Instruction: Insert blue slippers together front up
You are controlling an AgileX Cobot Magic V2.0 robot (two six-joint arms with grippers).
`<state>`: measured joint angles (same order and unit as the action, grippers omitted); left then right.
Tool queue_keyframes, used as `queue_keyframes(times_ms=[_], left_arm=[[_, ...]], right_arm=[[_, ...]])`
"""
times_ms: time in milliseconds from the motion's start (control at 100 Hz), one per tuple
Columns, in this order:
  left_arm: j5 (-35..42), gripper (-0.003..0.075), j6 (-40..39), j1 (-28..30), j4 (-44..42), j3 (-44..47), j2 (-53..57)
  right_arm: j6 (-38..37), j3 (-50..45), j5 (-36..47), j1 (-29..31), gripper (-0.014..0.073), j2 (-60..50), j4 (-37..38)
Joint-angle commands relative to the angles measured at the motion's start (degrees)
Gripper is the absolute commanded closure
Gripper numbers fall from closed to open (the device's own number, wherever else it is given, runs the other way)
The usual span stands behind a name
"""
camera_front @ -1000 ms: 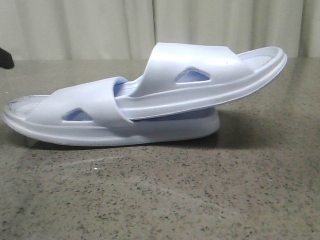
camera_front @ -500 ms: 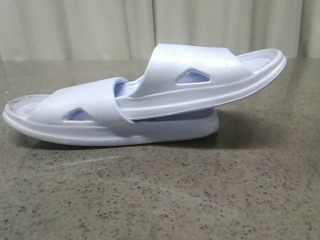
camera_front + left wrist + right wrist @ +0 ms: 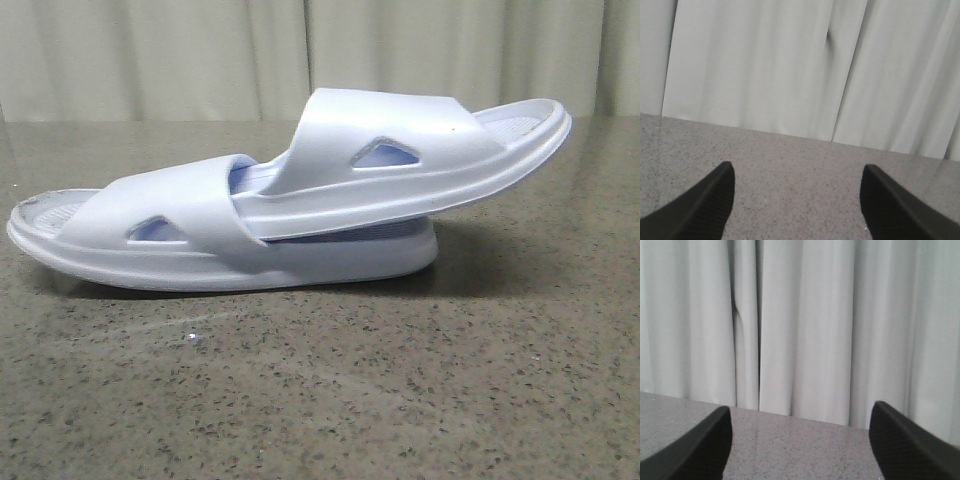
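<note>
Two pale blue-white slippers lie nested in the front view. The lower slipper (image 3: 150, 230) rests flat on the table (image 3: 330, 390). The upper slipper (image 3: 420, 150) has one end pushed under the lower one's strap and its other end raised to the right. No gripper shows in the front view. My left gripper (image 3: 797, 192) is open and empty over bare tabletop. My right gripper (image 3: 800, 432) is open and empty, facing the curtain. Neither wrist view shows the slippers.
A speckled grey stone-look tabletop (image 3: 800, 165) fills the scene, backed by a pale pleated curtain (image 3: 200, 50) along its far edge. The curtain also shows in the right wrist view (image 3: 805, 325).
A dark object at the front view's left edge one second ago is gone. The slippers have barely moved.
</note>
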<state>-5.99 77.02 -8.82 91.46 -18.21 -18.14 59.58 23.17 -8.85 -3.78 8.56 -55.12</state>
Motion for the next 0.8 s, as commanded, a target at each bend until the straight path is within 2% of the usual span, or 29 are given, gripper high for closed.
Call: queue_keyframes(times_ms=[0,300,570,690,790], left_arm=[[0.02,0.0254,0.10,-0.43,-0.01,0.51,1.30],[0.24,0.0254,0.10,-0.43,-3.32,6.25,4.65],[0.24,0.0254,0.10,-0.43,-3.32,7.11,4.65],[0.24,0.0290,0.10,-0.43,-3.32,7.11,4.65],[0.24,0.0367,0.10,-0.43,-3.22,7.11,4.65]], right_arm=[[0.99,-1.40,2.67,-0.08,0.0097,-3.23,0.42],[0.99,-10.83,2.89,-0.08,0.0097,-10.07,0.42],[0.99,-11.71,4.15,-0.08,0.0109,-10.07,0.42],[0.99,-11.71,4.70,-0.08,0.0214,-10.07,0.42],[0.99,-11.71,4.94,-0.08,0.0386,-10.07,0.42]])
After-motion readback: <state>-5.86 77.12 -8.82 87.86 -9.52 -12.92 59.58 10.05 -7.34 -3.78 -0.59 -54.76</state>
